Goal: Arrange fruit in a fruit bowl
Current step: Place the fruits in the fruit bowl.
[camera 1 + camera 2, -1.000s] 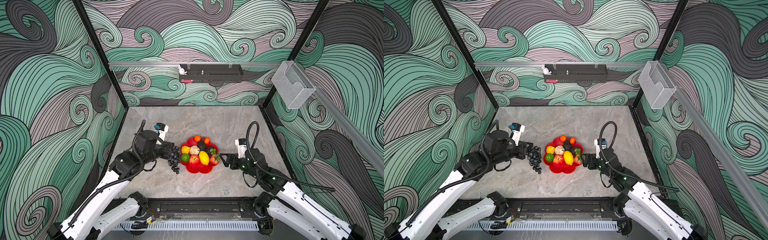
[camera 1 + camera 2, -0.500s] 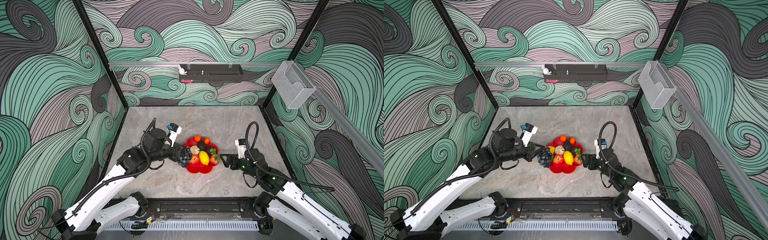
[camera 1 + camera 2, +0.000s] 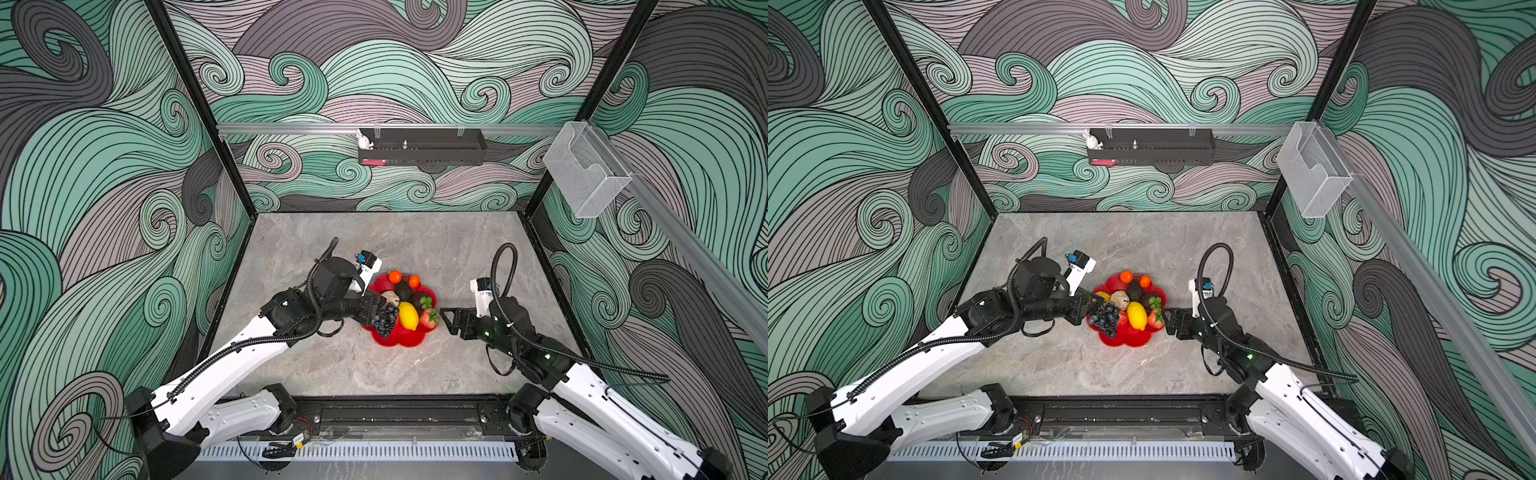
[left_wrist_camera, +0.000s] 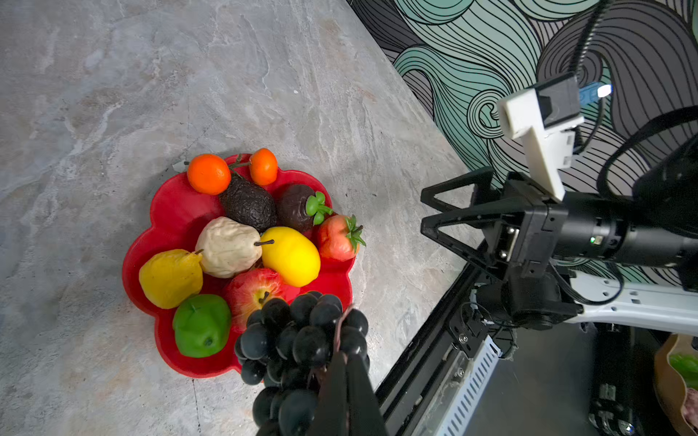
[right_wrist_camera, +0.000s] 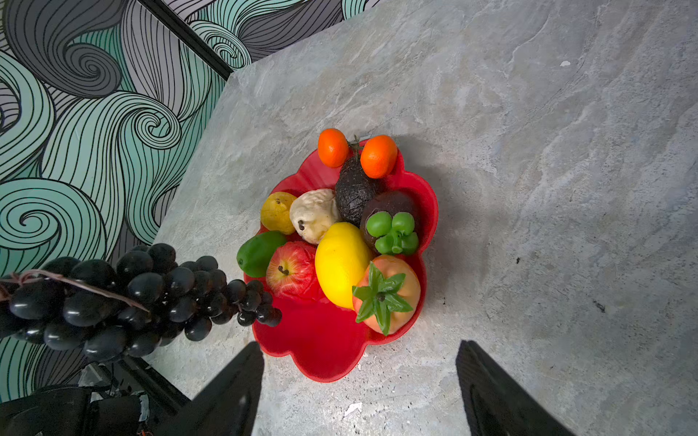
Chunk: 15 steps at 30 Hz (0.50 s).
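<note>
- Dark plastic grape bunch [image 3: 385, 320] hangs over the left rim of the glossy red scalloped fruit bowl [image 3: 401, 339], its long axis sloping and its tapered tip towards the grey stone table's [image 3: 332, 365] front edge.
- Left gripper [image 3: 380, 309] is clamped on the bunch's stem end.
- Right gripper [image 3: 444, 321] is spread wide and empty, just beside the bowl's right rim.
- The bowl sits mid-table.

We count one fruit bowl [image 4: 170, 211] and eleven pieces of fruit: two small oranges [image 4: 208, 174], one yellow lemon, one yellow pear, two dark avocado-like pieces [image 4: 248, 204], one beige lumpy piece [image 4: 226, 247], one red apple [image 4: 251, 290], one green lime [image 4: 201, 325], one orange-red tomato-like piece and one dark grape bunch [image 4: 298, 339]. We also count one black wall tray [image 3: 422, 146] and one clear mesh bin [image 3: 586, 178].
</note>
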Motion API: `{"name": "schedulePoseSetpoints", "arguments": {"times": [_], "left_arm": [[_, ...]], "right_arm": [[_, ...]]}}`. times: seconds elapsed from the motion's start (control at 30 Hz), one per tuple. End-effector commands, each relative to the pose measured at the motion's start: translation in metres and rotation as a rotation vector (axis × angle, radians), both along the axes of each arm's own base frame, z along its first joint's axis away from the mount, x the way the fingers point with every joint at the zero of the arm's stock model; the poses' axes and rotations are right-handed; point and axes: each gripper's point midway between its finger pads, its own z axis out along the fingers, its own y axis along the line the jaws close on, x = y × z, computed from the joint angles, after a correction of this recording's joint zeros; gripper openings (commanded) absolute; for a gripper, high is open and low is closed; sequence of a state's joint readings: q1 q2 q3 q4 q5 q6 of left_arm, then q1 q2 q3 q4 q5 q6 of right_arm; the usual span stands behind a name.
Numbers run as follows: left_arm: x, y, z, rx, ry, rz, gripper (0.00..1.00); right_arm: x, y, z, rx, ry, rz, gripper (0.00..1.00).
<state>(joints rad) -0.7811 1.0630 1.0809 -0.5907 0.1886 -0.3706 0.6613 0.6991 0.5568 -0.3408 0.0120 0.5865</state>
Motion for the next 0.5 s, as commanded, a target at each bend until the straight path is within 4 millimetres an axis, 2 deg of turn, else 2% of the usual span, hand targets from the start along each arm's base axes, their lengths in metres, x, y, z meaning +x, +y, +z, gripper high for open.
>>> {"name": "schedulePoseSetpoints", "arguments": {"times": [0.0, 0.2, 0.47], "left_arm": [[0.007, 0.003, 0.007, 0.025, -0.058, 0.018, 0.00], [0.005, 0.005, -0.006, 0.079, -0.048, 0.001, 0.00], [-0.005, -0.017, -0.021, 0.106, -0.026, -0.096, 0.00]], "right_arm": [[0.002, -0.003, 0.001, 0.000, -0.003, -0.017, 0.81], [0.002, -0.003, 0.000, -0.003, -0.003, -0.018, 0.81], [0.003, -0.002, 0.001, -0.002, -0.002, -0.016, 0.81]]}}
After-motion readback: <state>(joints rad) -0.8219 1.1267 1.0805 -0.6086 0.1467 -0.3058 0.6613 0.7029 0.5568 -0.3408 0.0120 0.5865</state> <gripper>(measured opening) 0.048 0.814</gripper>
